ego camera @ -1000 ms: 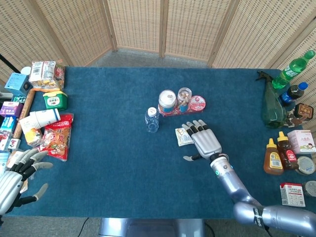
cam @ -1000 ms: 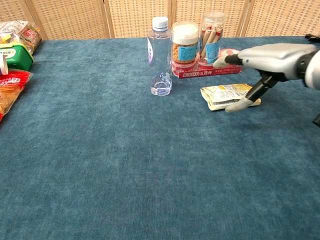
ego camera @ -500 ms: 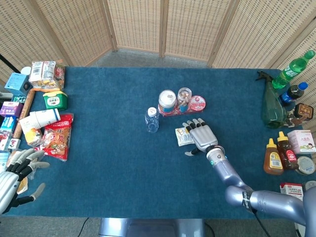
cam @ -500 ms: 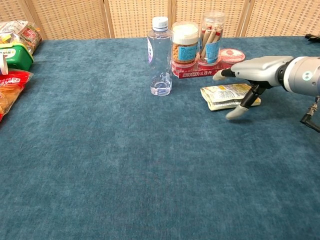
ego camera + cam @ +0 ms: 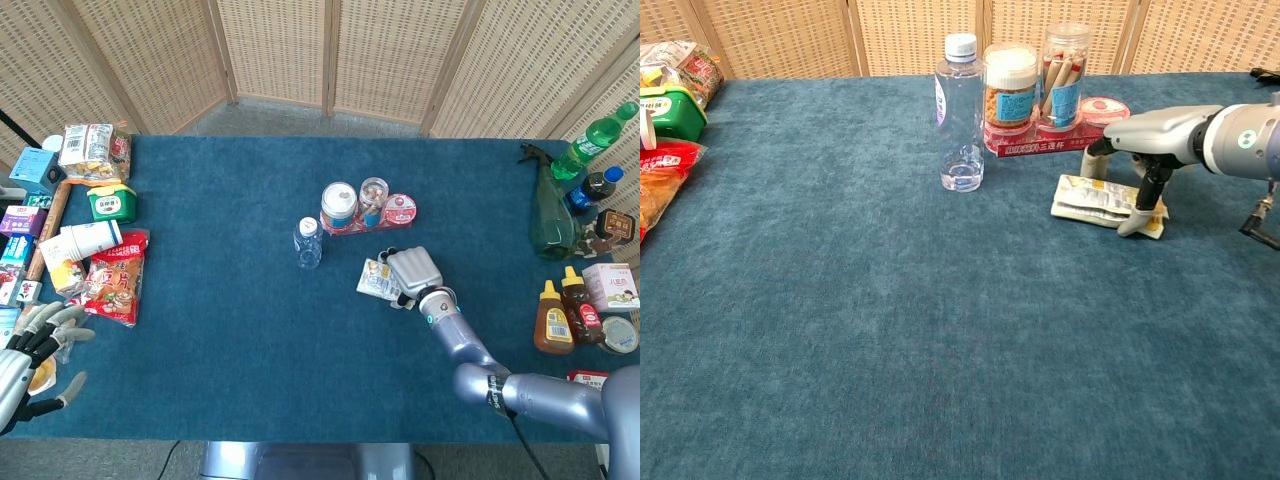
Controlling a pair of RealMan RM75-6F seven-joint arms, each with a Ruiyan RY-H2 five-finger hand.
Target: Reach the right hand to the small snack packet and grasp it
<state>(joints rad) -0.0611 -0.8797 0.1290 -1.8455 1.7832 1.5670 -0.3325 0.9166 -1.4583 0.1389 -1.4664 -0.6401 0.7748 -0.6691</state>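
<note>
- Right hand point(image 5: 1145, 150): fingers, spread flat above the packet half a second ago, now curl down onto it, tips touching, thumb at its near edge.
- Packet point(image 5: 1095, 198): one, mid-table, just near of the jar pack; now skewed and nudged slightly right; its right part is hidden under the hand.
- Left hand point(image 5: 22, 362): at the table's near-left corner, drawn further back; fingers apart, holding nothing; partly cut off by the frame.
- Bottle point(image 5: 961, 113): one, upright, left of the packet.
- Jar pack point(image 5: 1040, 88): two jars and a red lid; label print unreadable.
- Table point(image 5: 890, 330): blue cloth.
</note>
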